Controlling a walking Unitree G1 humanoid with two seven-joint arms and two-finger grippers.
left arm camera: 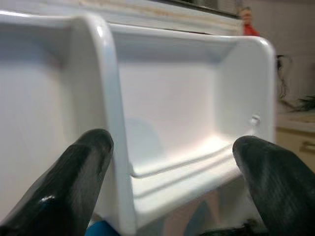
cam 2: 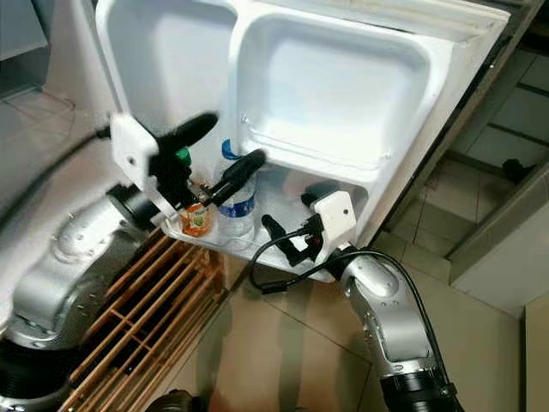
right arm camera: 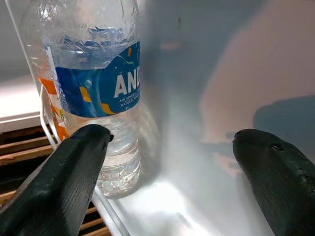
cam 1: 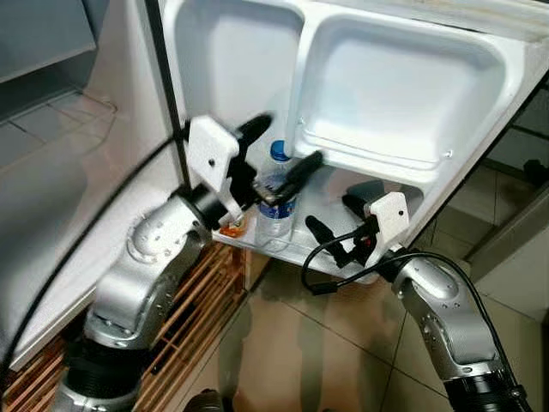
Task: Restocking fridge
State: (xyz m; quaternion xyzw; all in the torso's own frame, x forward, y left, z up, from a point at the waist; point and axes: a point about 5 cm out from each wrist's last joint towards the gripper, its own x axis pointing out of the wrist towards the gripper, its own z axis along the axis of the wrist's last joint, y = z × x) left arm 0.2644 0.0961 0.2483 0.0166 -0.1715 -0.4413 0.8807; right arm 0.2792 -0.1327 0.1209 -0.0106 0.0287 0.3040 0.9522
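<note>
Water bottle (cam 2: 238,202) beside juice bottle (cam 2: 196,215)

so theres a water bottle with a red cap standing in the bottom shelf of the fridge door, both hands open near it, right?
Not quite: the water bottle has a blue cap, as the left eye view shows. The rest holds: it stands in the fridge door's bottom shelf, with the left hand and right hand open near it.

Both arms are rounded silver metal segments with black ribbed cuffs at the base. Each wrist carries a white angular block, from which two long, matte black fingers extend: left end effector (cam 1: 273,148), right end effector (cam 1: 336,219). A black cable loops at seven o'clock of the right wrist.
</note>
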